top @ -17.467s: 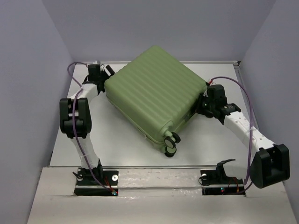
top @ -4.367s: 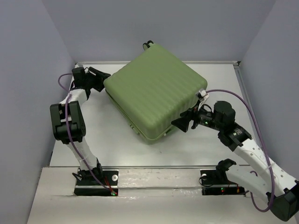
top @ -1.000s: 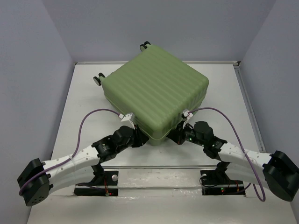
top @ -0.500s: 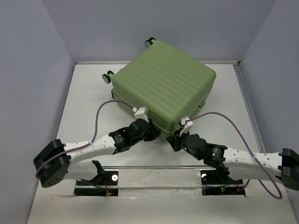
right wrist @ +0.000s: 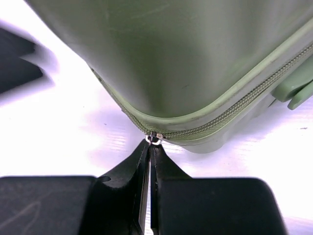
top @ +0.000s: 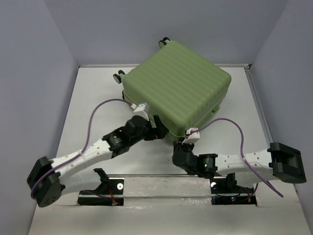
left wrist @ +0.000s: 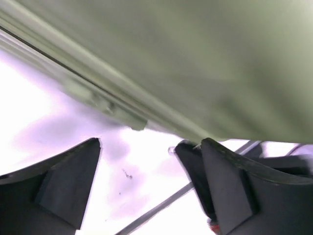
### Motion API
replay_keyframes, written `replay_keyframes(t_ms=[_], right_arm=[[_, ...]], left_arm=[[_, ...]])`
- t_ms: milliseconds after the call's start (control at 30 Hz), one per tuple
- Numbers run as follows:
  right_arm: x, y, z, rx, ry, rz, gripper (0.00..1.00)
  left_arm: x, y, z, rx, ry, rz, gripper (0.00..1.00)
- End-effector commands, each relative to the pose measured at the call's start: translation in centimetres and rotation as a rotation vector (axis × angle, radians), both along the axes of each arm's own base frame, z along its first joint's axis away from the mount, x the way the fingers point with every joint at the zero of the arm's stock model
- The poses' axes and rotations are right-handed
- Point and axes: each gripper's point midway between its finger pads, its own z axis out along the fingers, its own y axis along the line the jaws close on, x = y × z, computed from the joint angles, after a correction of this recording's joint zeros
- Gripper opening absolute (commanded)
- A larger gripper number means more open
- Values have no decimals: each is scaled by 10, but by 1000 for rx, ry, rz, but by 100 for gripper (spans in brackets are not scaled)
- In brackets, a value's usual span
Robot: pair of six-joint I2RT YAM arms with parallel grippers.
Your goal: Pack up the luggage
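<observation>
Risk at zipper: from where I stood, the likeliest failure was the small silver zipper pull [right wrist: 154, 138] slipping out of the right gripper [right wrist: 150, 146]. Only the very tips met on it, so a tug off the line of the zipper track [right wrist: 234, 110] could have pulled it free or jammed the slider at the rounded corner.
Risk of sliding: the large light-green ribbed hard-shell luggage [top: 176, 88] lay loose on the smooth white table [top: 93, 98]. With nothing gripping it, a pull on the zipper could have dragged or turned the whole case instead of moving the slider.
Risk at left side: the left gripper [top: 160, 128] stood just beside the shell, so a swinging case could have knocked into its fingers.
Luggage position: it lay flat, lid down and shut, toward the far middle of the table, turned so that one corner pointed at the arms. Small black wheels [top: 119, 76] showed at its far-left edge.
Right gripper: jaws pressed together, pinching the zipper pull at the near corner, with the case directly beyond the fingertips.
Left gripper: jaws spread wide and holding nothing, at the near-left edge of the case. In the wrist view the green shell filled the space above and beyond the fingers. I could not tell whether it touched them.
Zipper state: I could not tell which side of the slider was already zipped.
</observation>
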Motion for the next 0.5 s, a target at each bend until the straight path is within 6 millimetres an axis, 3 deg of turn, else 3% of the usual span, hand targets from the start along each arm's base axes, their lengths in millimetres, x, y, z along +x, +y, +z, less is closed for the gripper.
replay_keyframes(t_ms=[0,33,133,200,233,267,300,400,433,467], right_arm=[[-3,19,28,192,-11,-42,7],[-4,18,23,191,0,-35,7],[-8,19,18,187,19,-14,7],[-10,21,12,166,28,5,7],[-11,22,11,158,33,16,7],[-11,23,10,154,35,20,7],[-12,24,8,146,39,28,7],[-13,26,6,135,44,39,7],[-14,26,4,128,48,44,7],[-14,26,2,122,50,47,7]], left_arm=[[29,66,91,-121,-172,98,97],[47,104,102,-121,-193,199,97],[72,146,121,-91,-229,251,98],[104,171,144,-109,-236,288,98],[115,175,147,-122,-228,292,98],[136,182,137,-135,-188,301,98],[149,186,151,-156,-204,317,98],[189,197,148,-180,-180,366,99],[199,196,161,-203,-201,373,99],[215,207,150,-200,-170,403,99]])
